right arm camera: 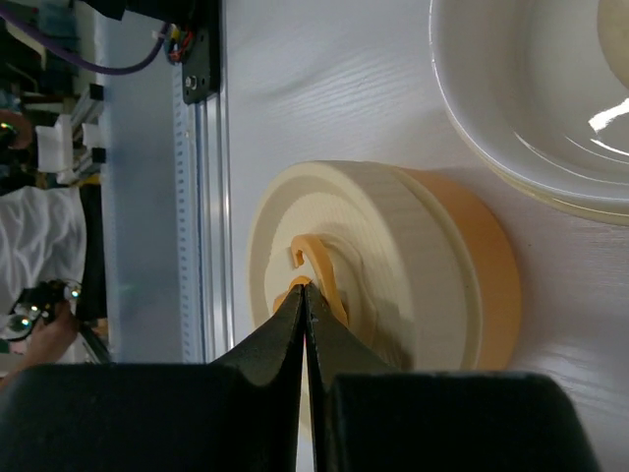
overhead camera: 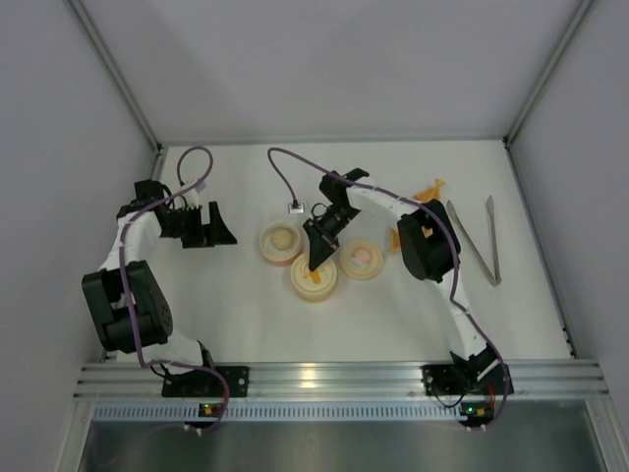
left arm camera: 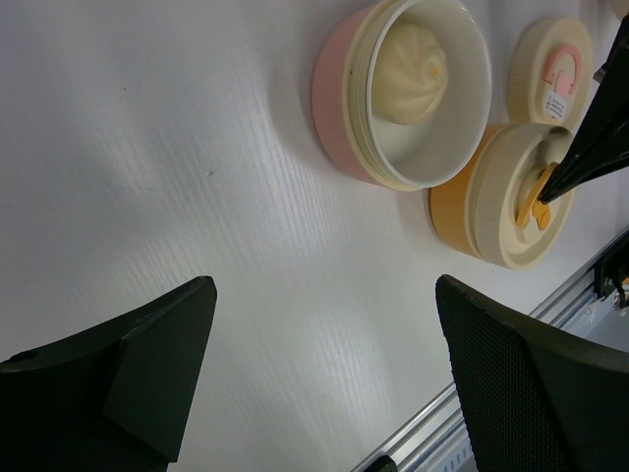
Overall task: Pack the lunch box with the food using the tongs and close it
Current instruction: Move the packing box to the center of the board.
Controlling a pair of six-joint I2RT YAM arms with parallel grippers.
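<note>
Tongs [overhead camera: 479, 241] lie untouched — right end effector [right arm camera: 303, 290] closed, left end effector [left arm camera: 326, 285] open wide.

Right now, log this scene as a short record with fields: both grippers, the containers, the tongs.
left gripper: open, above the table, holding nothing
right gripper: shut, tips at the orange handle on the orange container lid
pink container: open, beige ball inside
loose lid: on the table, pink handle
tongs: lying on the table at the right, untouched
leaf dish: beside the tongs, partly hidden
</note>
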